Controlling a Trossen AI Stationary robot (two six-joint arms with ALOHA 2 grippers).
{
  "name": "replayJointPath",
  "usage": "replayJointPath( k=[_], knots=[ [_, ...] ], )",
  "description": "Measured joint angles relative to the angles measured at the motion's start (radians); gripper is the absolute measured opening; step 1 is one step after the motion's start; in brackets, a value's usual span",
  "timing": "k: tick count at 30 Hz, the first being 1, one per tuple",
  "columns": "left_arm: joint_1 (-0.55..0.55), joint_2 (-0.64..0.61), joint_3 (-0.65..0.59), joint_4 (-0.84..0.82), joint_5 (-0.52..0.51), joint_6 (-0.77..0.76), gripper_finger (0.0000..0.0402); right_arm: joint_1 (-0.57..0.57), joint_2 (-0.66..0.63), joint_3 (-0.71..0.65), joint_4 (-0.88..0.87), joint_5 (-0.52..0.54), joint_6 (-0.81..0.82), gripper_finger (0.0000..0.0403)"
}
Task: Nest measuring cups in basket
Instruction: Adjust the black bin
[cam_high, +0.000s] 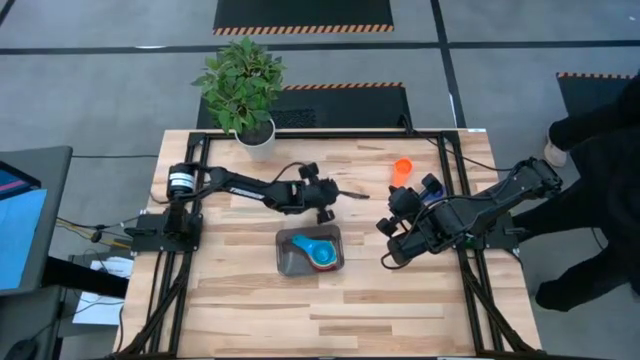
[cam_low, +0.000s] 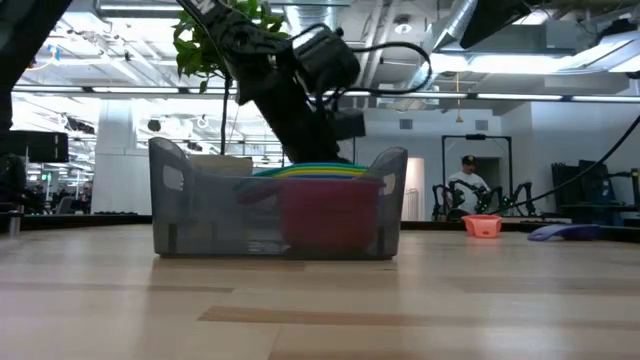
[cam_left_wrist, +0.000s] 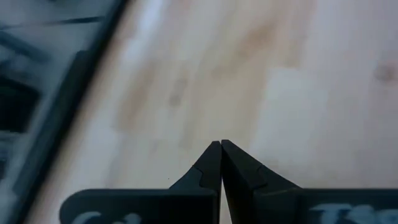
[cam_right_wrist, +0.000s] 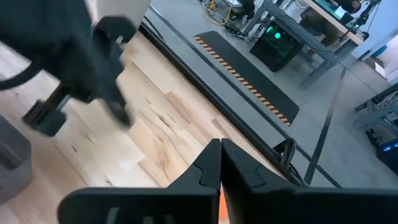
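1. Fingers of the left gripper (cam_left_wrist: 221, 144) are pressed together tip to tip with nothing between them; those of the right gripper (cam_right_wrist: 221, 143) also meet at their tips, and no cup shows between them.
2. Inside the basket (cam_high: 287, 260) near the table's middle sits a stack of nested measuring cups (cam_high: 320, 255); from above a light blue cup (cam_high: 310, 244) lies on top with a red rim showing under it; in the low view the grey translucent basket (cam_low: 200, 215) shows a red cup (cam_low: 328, 212) through its wall, with yellow, green and blue rims layered just above the basket's edge.
3. Outside the basket, an orange cup (cam_high: 402, 168) rests near the table's far right corner (in the low view it stands to the right of the basket (cam_low: 482, 226)); a darker blue cup (cam_high: 432, 184) lies just beside it, close to the right arm; in the low view it lies flat (cam_low: 560, 232).
4. Left gripper (cam_high: 355, 196) hangs over bare wood just beyond the basket's far side; right gripper (cam_high: 388, 260) sits to the right of the basket, apart from it.
5. Potted plant (cam_high: 243, 85) in a white pot stands at the table's far edge; the wooden table (cam_high: 250, 310) carries all of this; a person in dark clothing (cam_high: 600, 150) stands at the right.
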Motion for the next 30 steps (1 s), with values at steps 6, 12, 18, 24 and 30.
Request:
replayJointPath(
  k=[6,12,18,24,30],
  knots=[
    [-0.039,0.033,0.002,0.061,0.07,-0.033,0.0,0.0,0.0,0.0,-0.006,0.0,0.001,0.0029],
    [-0.04,0.036,0.065,0.064,-0.02,0.046,0.0,0.001,0.0,0.0,-0.005,-0.003,0.001,0.0016],
    [-0.011,0.028,0.177,-0.288,-0.145,0.051,0.0,0.026,0.0,0.0,-0.004,-0.011,0.001,0.0028],
    [0.011,0.036,0.181,-0.647,-0.18,-0.122,0.0,0.061,0.0,0.0,-0.005,-0.008,0.012,0.0032],
    [0.009,0.039,0.154,-0.807,-0.142,-0.257,0.0,0.089,0.0,0.0,-0.006,-0.004,0.024,0.0017]
  ],
)
